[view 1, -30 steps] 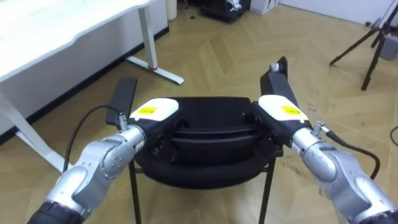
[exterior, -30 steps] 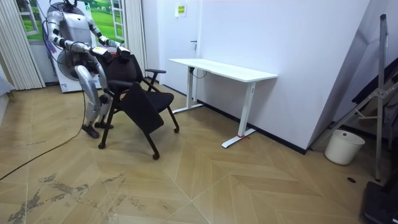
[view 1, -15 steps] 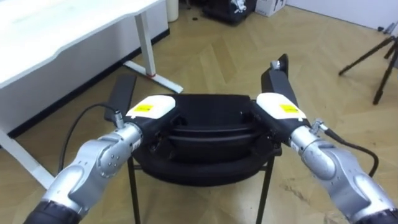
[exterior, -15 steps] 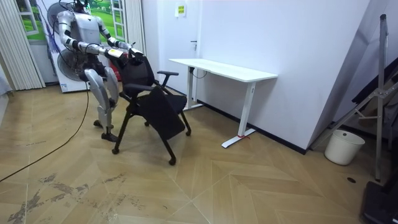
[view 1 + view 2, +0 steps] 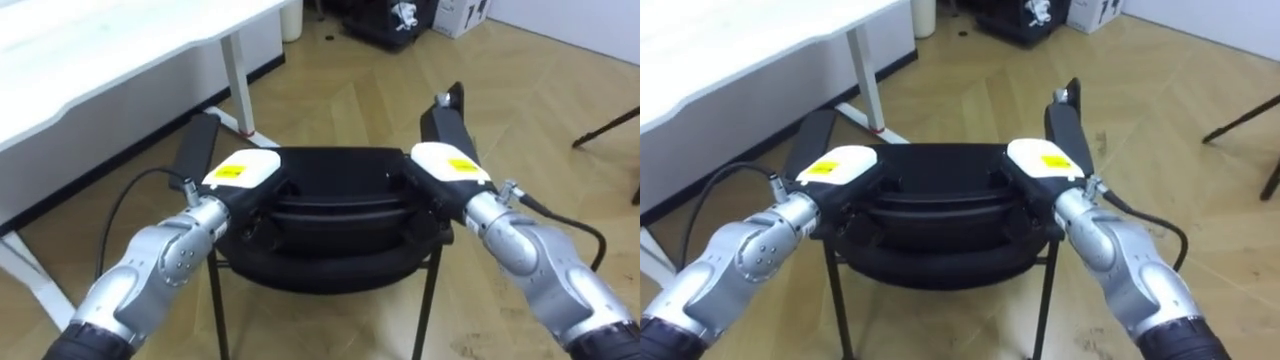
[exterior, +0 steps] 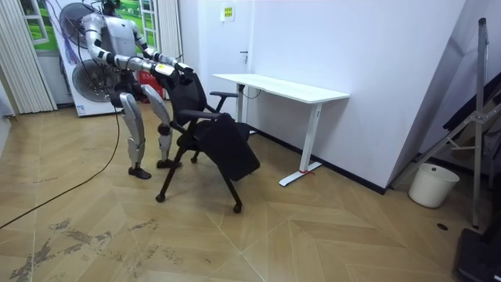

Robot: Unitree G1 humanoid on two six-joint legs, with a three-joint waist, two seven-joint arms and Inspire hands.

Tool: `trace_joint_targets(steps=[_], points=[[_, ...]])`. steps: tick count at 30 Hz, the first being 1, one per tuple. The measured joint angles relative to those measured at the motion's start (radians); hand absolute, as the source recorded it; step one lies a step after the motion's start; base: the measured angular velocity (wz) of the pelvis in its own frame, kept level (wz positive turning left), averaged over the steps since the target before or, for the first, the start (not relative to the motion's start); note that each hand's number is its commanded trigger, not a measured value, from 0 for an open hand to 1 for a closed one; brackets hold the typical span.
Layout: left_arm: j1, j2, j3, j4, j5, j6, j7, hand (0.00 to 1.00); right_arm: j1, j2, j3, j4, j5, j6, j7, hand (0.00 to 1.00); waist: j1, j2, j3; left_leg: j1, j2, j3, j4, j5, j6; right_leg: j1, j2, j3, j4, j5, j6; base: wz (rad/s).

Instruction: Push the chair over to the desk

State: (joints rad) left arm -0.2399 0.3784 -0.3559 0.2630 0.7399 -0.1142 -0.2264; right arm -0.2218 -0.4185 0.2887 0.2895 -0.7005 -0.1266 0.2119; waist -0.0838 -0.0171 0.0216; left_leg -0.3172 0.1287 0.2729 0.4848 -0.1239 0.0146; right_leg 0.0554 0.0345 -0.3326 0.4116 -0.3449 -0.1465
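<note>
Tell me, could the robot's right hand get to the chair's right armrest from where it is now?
Probably yes. The right hand rests at the black chair's backrest, and the armrest juts forward just beside it, with nothing between them.

You get no readable text here. There's a yellow sticker (image 5: 231,173) on the back of the left hand (image 5: 252,168), at the left end of the chair (image 5: 335,215) back, but its dark print is too small to make out. A second yellow sticker (image 5: 461,165) sits on the right hand (image 5: 438,157), at the chair back's right end, and it's just as illegible.

On the floor beyond the chair are a white box (image 5: 462,12) with black marks and a dark low base with a crumpled white thing on it. Neither resolves.

In the room view, a small yellow sign (image 6: 228,12) hangs on the wall above the chair, slightly to the room view's right of it. Its print is unreadable.
</note>
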Motion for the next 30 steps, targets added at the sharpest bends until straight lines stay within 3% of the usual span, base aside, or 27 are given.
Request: trace_joint_targets(steps=[1,2,3,5,7,9,10,11,12,13,14,15,16,17,18,20,22,24,25,26,27,28,29,30], points=[[0.007,0.001,0.002,-0.013,0.002,0.000,0.001,1.00,0.016,0.000,-0.003,-0.028,-0.001,0.016,0.001,1.00,0.004,-0.001,-0.0036,0.006,-0.012,0.002,-0.030,0.054,0.025,0.020,-0.005,-0.034,-0.014,-0.011,0.008,0.06],[0.014,0.004,0.004,-0.026,0.004,0.000,0.001,1.00,0.025,-0.004,-0.006,-0.046,0.000,0.018,0.005,1.00,0.001,-0.004,-0.0063,0.016,-0.023,0.003,-0.045,0.084,0.038,0.040,-0.008,-0.049,-0.037,-0.014,0.014,0.11],[0.013,0.004,0.004,-0.032,0.004,0.000,0.001,1.00,0.032,-0.011,-0.010,-0.062,0.002,0.020,0.008,1.00,-0.003,-0.006,-0.0064,0.016,-0.030,0.008,-0.047,0.089,0.046,0.046,-0.012,-0.058,-0.047,-0.016,0.018,0.35],[0.014,0.000,0.005,-0.052,0.004,0.003,0.006,1.00,0.067,-0.020,-0.039,-0.116,0.000,0.020,0.014,1.00,-0.012,-0.015,-0.0082,0.028,-0.055,0.041,-0.061,0.081,0.058,0.072,-0.029,-0.091,-0.071,-0.020,0.035,0.38],[0.012,-0.001,0.008,-0.056,0.006,0.004,0.006,1.00,0.070,-0.020,-0.044,-0.129,-0.007,0.020,0.013,1.00,-0.013,-0.016,-0.0088,0.038,-0.060,0.074,-0.063,0.065,0.067,0.084,-0.041,-0.132,-0.065,-0.020,0.050,0.20],[0.010,-0.012,0.010,-0.056,0.007,0.006,0.012,1.00,0.070,-0.028,-0.045,-0.143,-0.004,0.023,0.014,1.00,-0.014,-0.016,-0.0089,0.048,-0.074,0.111,-0.074,0.049,0.080,0.087,-0.062,-0.152,-0.030,-0.032,0.075,0.30],[0.005,-0.019,0.010,-0.056,0.006,0.008,0.012,1.00,0.070,-0.039,-0.048,-0.151,-0.002,0.023,0.014,1.00,-0.017,-0.015,-0.0092,0.051,-0.095,0.144,-0.084,0.042,0.092,0.077,-0.083,-0.168,0.025,-0.049,0.106,0.30],[0.002,-0.020,0.010,-0.056,0.003,0.010,0.012,1.00,0.070,-0.040,-0.047,-0.151,-0.002,0.024,0.009,1.00,-0.016,-0.014,-0.0101,0.053,-0.120,0.168,-0.093,0.039,0.113,0.057,-0.108,-0.181,0.116,-0.060,0.126,0.28],[0.000,-0.020,0.010,-0.057,0.003,0.012,0.010,1.00,0.070,-0.042,-0.046,-0.149,-0.002,0.025,0.008,1.00,-0.016,-0.014,-0.0102,0.056,-0.130,0.179,-0.094,0.034,0.141,0.048,-0.122,-0.192,0.177,-0.061,0.128,0.26],[0.000,-0.020,0.009,-0.057,0.004,0.022,0.000,1.00,0.070,-0.041,-0.044,-0.141,-0.001,0.027,0.012,1.00,-0.015,-0.021,-0.0105,0.068,-0.149,0.171,-0.079,0.017,0.167,0.031,-0.153,-0.192,0.302,-0.050,0.146,0.36],[0.002,-0.027,0.007,-0.055,0.004,0.037,-0.008,1.00,0.075,-0.036,-0.042,-0.135,-0.002,0.024,0.018,1.00,-0.016,-0.029,-0.0126,0.091,-0.163,0.132,-0.066,-0.008,0.158,0.006,-0.179,-0.171,0.417,-0.008,0.169,0.44],[0.002,-0.034,0.005,-0.054,0.004,0.047,-0.012,1.00,0.080,-0.036,-0.043,-0.135,-0.003,0.022,0.020,1.00,-0.016,-0.029,-0.0124,0.102,-0.166,0.115,-0.066,-0.016,0.158,-0.009,-0.184,-0.152,0.466,0.028,0.168,0.60],[0.003,-0.043,0.001,-0.047,0.009,0.057,-0.015,1.00,0.095,-0.036,-0.047,-0.136,-0.003,0.014,0.021,1.00,-0.017,-0.029,-0.0129,0.127,-0.177,0.072,-0.070,-0.028,0.158,-0.039,-0.183,-0.110,0.539,0.114,0.181,0.72],[0.012,-0.043,-0.002,-0.047,0.015,0.059,-0.016,1.00,0.112,-0.031,-0.048,-0.131,-0.002,0.005,0.020,1.00,-0.021,-0.025,-0.0126,0.149,-0.174,0.025,-0.074,-0.037,0.146,-0.065,-0.163,-0.074,0.585,0.194,0.202,0.69],[0.017,-0.040,-0.002,-0.048,0.015,0.058,-0.017,1.00,0.117,-0.027,-0.048,-0.125,-0.001,-0.004,0.020,1.00,-0.017,-0.025,-0.0127,0.159,-0.173,0.005,-0.077,-0.041,0.140,-0.080,-0.160,-0.049,0.612,0.205,0.203,0.53],[0.034,-0.033,-0.003,-0.046,0.015,0.056,-0.017,1.00,0.116,-0.019,-0.040,-0.104,-0.005,-0.022,0.019,1.00,0.003,-0.017,-0.0079,0.204,-0.169,-0.048,-0.095,-0.045,0.109,-0.167,-0.182,0.006,0.706,0.138,0.180,0.37],[0.050,-0.025,-0.003,-0.046,0.013,0.049,-0.021,1.00,0.116,-0.018,-0.033,-0.075,-0.004,-0.050,0.016,1.00,0.011,-0.008,-0.0053,0.232,-0.154,-0.101,-0.101,-0.057,0.087,-0.222,-0.199,0.050,0.681,0.108,0.183,0.61],[0.058,-0.011,-0.005,-0.047,0.008,0.041,-0.023,1.00,0.116,-0.016,-0.018,-0.056,0.003,-0.064,0.008,1.00,0.007,-0.004,-0.0025,0.243,-0.140,-0.172,-0.103,-0.063,0.058,-0.255,-0.215,0.114,0.553,0.092,0.197,0.94],[0.058,0.001,-0.005,-0.049,0.005,0.036,-0.026,1.00,0.116,-0.013,-0.011,-0.055,0.009,-0.065,0.005,1.00,0.006,-0.011,-0.0058,0.238,-0.136,-0.218,-0.093,-0.071,0.038,-0.258,-0.217,0.176,0.389,0.085,0.208,1.07],[0.058,0.017,-0.002,-0.060,-0.005,0.030,-0.023,1.00,0.116,-0.014,-0.005,-0.065,0.013,-0.065,-0.006,1.00,0.007,-0.028,-0.0114,0.214,-0.137,-0.260,-0.044,-0.094,0.011,-0.237,-0.217,0.265,0.175,0.100,0.223,1.05],[0.057,0.026,0.007,-0.065,-0.010,0.026,-0.023,1.00,0.110,-0.017,-0.003,-0.073,0.015,-0.065,-0.012,1.00,0.007,-0.033,-0.0099,0.186,-0.139,-0.274,0.004,-0.119,-0.002,-0.235,-0.217,0.299,0.128,0.141,0.239,0.98],[0.061,0.006,0.006,-0.058,-0.003,0.032,-0.017,1.00,0.107,-0.024,0.002,-0.064,0.013,-0.063,-0.022,1.00,0.011,0.005,-0.0298,0.139,-0.093,-0.289,0.095,-0.150,-0.012,-0.215,-0.188,0.230,0.108,0.118,0.221,0.94],[0.057,-0.004,0.006,-0.056,-0.001,0.035,-0.027,1.00,0.102,-0.023,0.002,-0.060,0.004,-0.053,-0.017,1.00,0.003,0.022,-0.0277,0.137,-0.070,-0.274,0.093,-0.149,-0.008,-0.171,-0.164,0.172,0.065,0.122,0.202,0.95],[0.058,-0.004,0.006,-0.057,-0.001,0.031,-0.029,1.00,0.106,-0.023,-0.001,-0.062,0.004,-0.052,-0.016,1.00,0.003,0.023,-0.0282,0.147,-0.065,-0.268,0.073,-0.148,-0.008,-0.151,-0.158,0.152,0.046,0.125,0.195,0.83]])
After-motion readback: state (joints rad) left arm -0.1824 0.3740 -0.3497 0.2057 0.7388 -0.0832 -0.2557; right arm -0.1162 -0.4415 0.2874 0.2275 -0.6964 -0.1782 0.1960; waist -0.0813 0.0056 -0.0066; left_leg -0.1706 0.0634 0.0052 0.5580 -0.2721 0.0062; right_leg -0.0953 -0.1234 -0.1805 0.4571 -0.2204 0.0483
